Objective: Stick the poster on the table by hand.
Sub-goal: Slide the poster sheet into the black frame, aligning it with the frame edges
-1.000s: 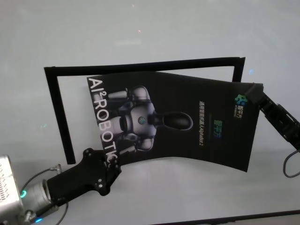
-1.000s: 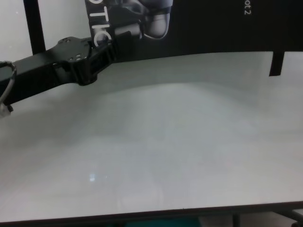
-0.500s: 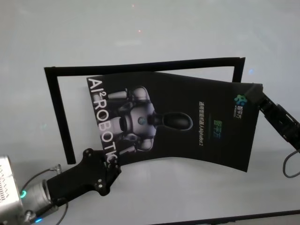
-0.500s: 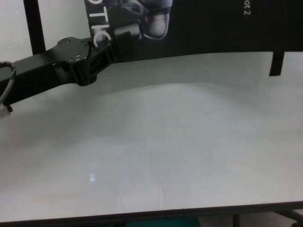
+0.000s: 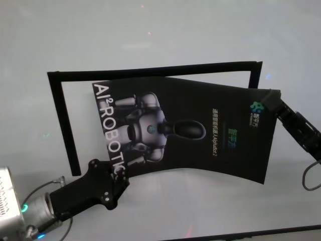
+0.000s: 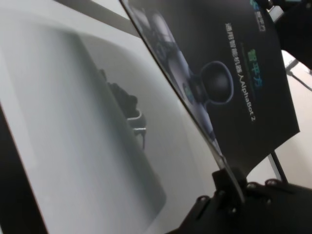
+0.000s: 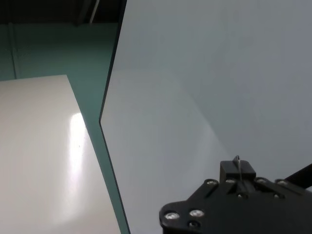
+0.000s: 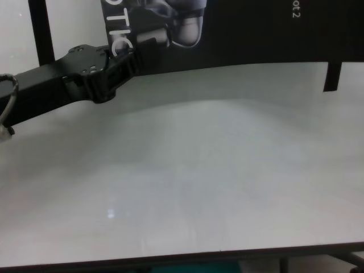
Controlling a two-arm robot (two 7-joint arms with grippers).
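Observation:
The poster (image 5: pixel 190 155), black and glossy with a grey robot picture and white letters, hangs bowed a little above the table (image 5: pixel 150 30). My left gripper (image 5: pixel 119 174) is shut on its near left corner, beside the white letters. The left wrist view shows the sheet's thin edge clamped between the fingers of that gripper (image 6: pixel 233 181). My right gripper (image 5: pixel 272 99) is shut on the far right corner, by the small logo. In the right wrist view only the sheet's edge shows, in the right gripper (image 7: pixel 238 169).
Narrow black strips lie flat on the table: a long one (image 5: pixel 150 70) behind the poster, one down the left (image 5: pixel 62 125), a short one at the right (image 5: pixel 256 75). The table's near edge (image 8: pixel 170 260) is close in the chest view.

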